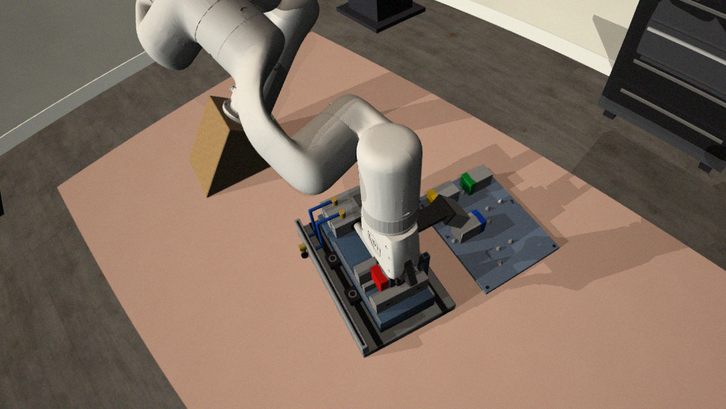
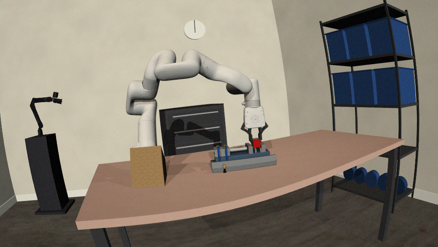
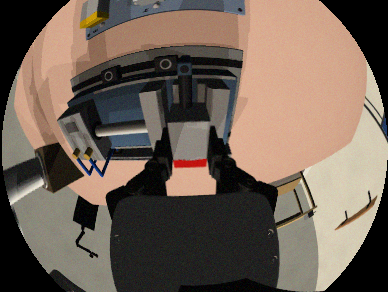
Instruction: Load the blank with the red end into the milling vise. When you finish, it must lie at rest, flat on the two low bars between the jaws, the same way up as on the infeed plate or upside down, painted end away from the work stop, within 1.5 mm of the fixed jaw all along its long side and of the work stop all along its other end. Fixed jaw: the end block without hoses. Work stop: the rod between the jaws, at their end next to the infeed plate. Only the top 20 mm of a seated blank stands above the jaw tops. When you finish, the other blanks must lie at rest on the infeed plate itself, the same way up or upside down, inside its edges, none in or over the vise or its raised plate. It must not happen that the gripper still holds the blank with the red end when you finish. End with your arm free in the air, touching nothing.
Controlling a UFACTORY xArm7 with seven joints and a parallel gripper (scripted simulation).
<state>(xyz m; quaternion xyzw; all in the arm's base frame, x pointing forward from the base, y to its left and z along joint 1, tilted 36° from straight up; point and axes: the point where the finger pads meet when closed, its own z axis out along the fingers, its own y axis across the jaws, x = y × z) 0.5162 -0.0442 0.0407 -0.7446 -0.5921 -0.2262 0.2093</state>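
Observation:
My gripper (image 1: 397, 280) (image 2: 255, 137) (image 3: 189, 137) is shut on the grey blank with the red end (image 1: 379, 278) (image 2: 256, 143) (image 3: 190, 140), over the gap between the jaws. The red end points away from the work stop (image 1: 423, 261) (image 3: 185, 90). The fixed jaw (image 1: 398, 299) (image 3: 218, 111) is beside it on one side, the moving jaw (image 1: 362, 270) (image 3: 151, 111) on the other. In the exterior view the blank's underside shows above the vise bed, its lower part seemingly between the jaws. Contact with the stop and exact gaps are hidden or too small to tell.
Blanks with yellow (image 1: 447, 192) (image 3: 94, 19), green (image 1: 479, 177) and blue (image 1: 466, 228) ends lie on the infeed plate (image 1: 533, 244), which has several small pins. The hosed block (image 1: 339, 223) (image 3: 82, 131) stands at the vise's other end. The wrist camera housing hangs near the blue-ended blank.

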